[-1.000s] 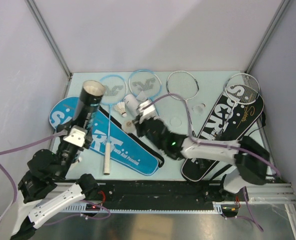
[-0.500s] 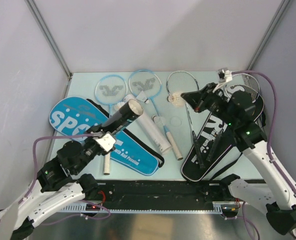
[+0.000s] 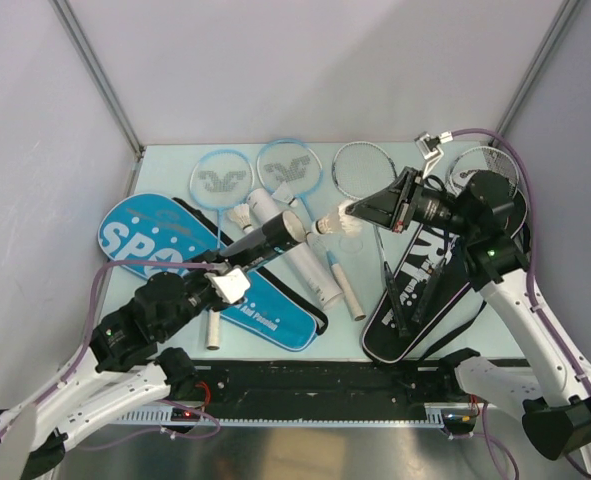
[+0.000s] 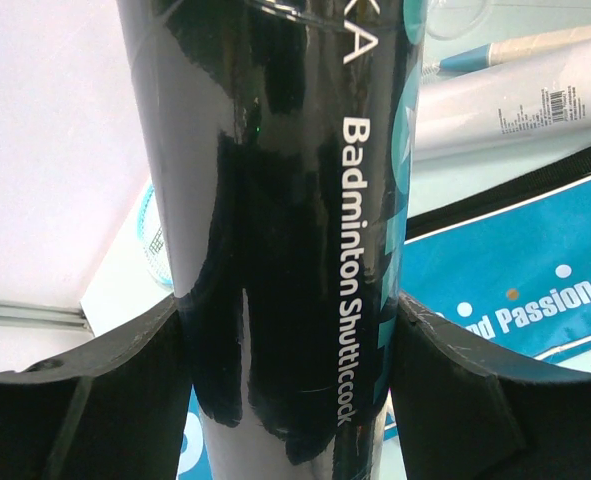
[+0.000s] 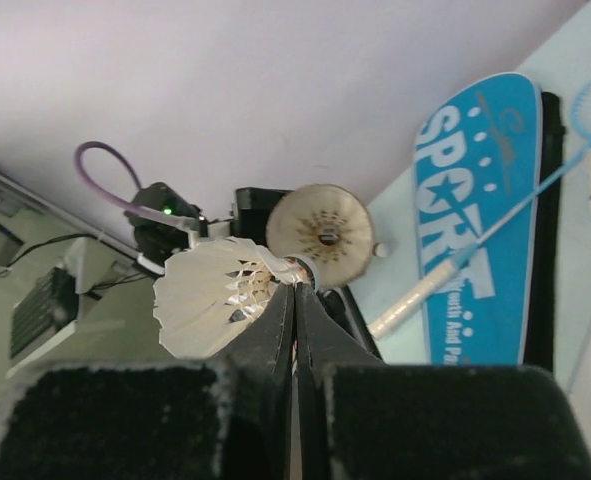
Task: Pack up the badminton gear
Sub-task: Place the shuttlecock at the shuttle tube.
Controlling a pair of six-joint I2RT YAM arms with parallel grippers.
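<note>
- black tube [image 3: 265, 240] [image 4: 285, 200]: gripped across its body by the left jaws, which stand spread to its full width; raised off the desk [image 3: 165, 165] and tilted, open mouth [image 5: 320, 235] turned toward the right arm; "Badminton Shuttlecock" printed along its side
- shuttlecock [image 3: 335, 226] [image 5: 210, 295]: white feathers; pinched at the outer edge of the feathers by the right jaws, pressed together on it; held in the air just beside the black tube's mouth; contact with the rim cannot be told
- second shuttlecock [image 3: 240, 217]: lying on the desk, near the far end of the white tube
- white tube [image 3: 300, 258]: lying flat mid-desk, partly under the raised black tube
- blue cover [image 3: 135, 238]: flat at the desk's left, white "SPORT" lettering; left arm above it
- black cover [image 3: 425, 280]: flat at the desk's right, below the right arm
- light-blue rackets [image 3: 213, 180] [image 3: 288, 165]: heads side by side at the far edge; one shaft runs across the blue cover
- silver rackets [image 3: 360, 168] [image 3: 485, 160]: one head far centre; the other partly hidden by the right arm
</note>
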